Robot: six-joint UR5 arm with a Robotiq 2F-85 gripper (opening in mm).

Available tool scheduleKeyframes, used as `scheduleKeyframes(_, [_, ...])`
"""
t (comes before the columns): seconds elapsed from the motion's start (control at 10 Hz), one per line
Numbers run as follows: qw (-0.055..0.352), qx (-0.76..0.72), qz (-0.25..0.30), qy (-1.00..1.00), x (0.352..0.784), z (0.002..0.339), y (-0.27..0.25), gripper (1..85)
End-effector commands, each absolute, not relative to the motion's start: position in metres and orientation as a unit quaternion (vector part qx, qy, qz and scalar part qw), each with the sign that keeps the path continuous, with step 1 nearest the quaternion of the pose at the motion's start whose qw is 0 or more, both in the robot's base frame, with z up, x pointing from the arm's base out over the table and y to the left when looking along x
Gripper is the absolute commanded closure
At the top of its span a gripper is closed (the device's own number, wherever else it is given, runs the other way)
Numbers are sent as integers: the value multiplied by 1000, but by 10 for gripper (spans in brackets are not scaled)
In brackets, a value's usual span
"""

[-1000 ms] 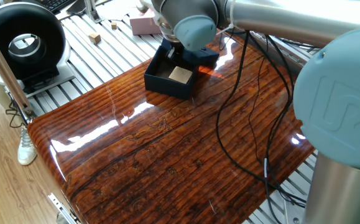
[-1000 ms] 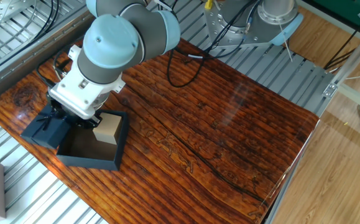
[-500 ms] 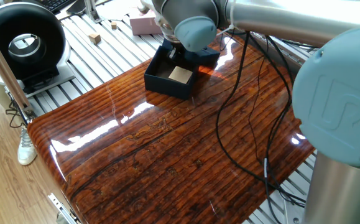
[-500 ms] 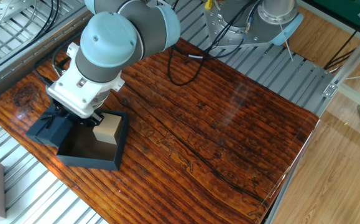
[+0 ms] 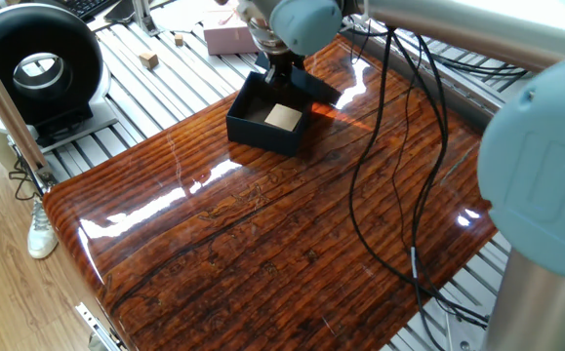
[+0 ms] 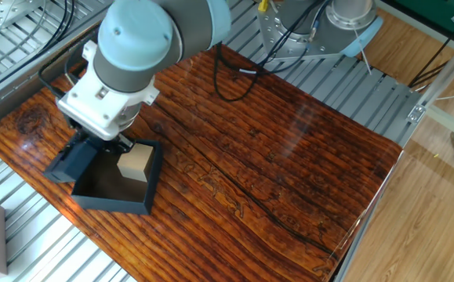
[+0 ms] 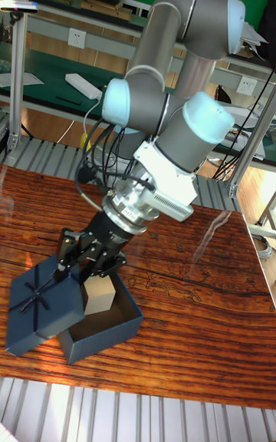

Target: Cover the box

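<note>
The open box is seen near the table's edge. The gripper fingertips are hidden; they appear clamped on the lid, now lifted and tilted versus earlier.

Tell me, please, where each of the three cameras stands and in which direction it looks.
One fixed view: high beside the robot's base, looking down across the table at the box; wrist, forearm and grey base column show.
The other fixed view: high on the opposite side, looking down at the box and lid; wrist and base show.
Tall fixed view: high at the table edge, facing the whole arm; the pincer holds the lid.
All three share the box with its tan block.
</note>
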State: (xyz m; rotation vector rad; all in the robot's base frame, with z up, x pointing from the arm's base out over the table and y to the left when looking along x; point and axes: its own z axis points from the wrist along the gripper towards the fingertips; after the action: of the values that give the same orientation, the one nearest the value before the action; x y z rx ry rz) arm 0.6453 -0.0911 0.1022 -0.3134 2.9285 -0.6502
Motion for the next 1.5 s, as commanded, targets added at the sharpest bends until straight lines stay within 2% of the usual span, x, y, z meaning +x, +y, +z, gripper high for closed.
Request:
scheduleKeyframes(0.0, [70,-95,-196,973,640,114,-69,453])
scheduleKeyframes(0.2, [83,-87,-185,975,641,120,-57,477])
scheduleKeyframes(0.7, [92,-81,-197,973,632,130,-50,553])
scheduleKeyframes(0.9, [98,-132,-265,950,644,146,-78,563])
scheduleKeyframes(1.1, [113,-147,-284,941,654,151,-79,563])
scheduleKeyframes(1.4, [129,-125,-231,956,657,136,-54,563])
